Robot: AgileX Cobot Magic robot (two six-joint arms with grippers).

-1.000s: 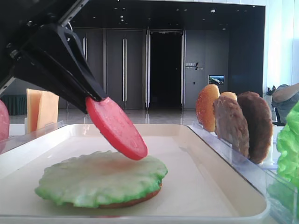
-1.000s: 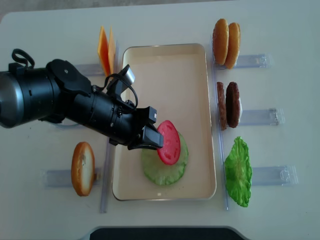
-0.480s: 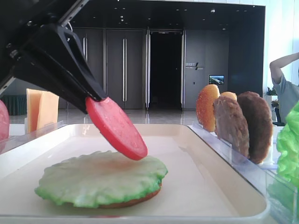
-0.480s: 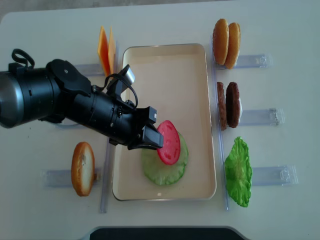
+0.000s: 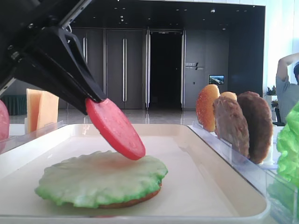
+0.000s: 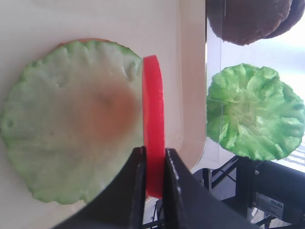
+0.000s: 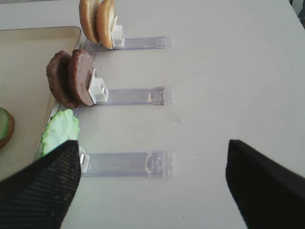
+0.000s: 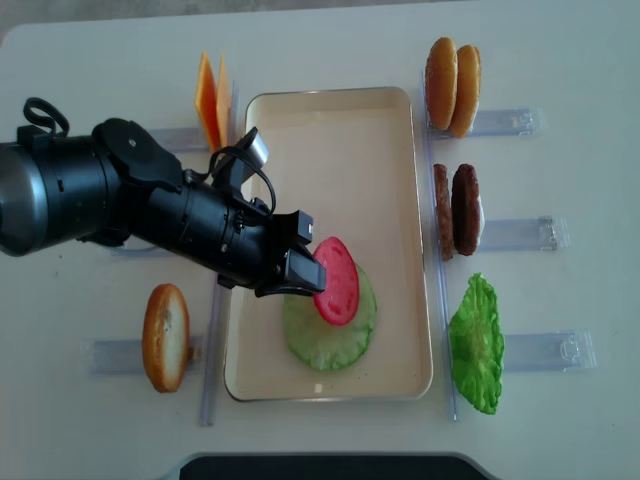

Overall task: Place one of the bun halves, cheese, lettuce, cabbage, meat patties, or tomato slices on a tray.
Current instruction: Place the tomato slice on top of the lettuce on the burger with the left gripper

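Note:
My left gripper [image 8: 306, 272] is shut on a red tomato slice [image 8: 337, 281], gripping its rim and holding it on edge, tilted. The slice [image 5: 116, 128] hangs just above a green lettuce leaf [image 5: 100, 177] that lies on a bun half [image 5: 140, 199] in the cream tray [image 8: 340, 120]. In the left wrist view the fingers [image 6: 136, 191] clamp the slice [image 6: 153, 114] over the leaf's [image 6: 71, 138] right edge. My right gripper [image 7: 152, 191] is open over bare table, to the right of the tray.
Clear holders flank the tray. On the right stand two bun halves [image 8: 452, 85], two meat patties [image 8: 458, 210] and a lettuce leaf [image 8: 477, 343]. On the left are cheese slices [image 8: 210, 110] and another bun half [image 8: 165, 337]. The lettuce leaf's holder [image 7: 126, 163] lies before the right gripper.
The left gripper and its tomato slice have shifted very slightly to the left above the lettuce. Nothing else on the table has moved.

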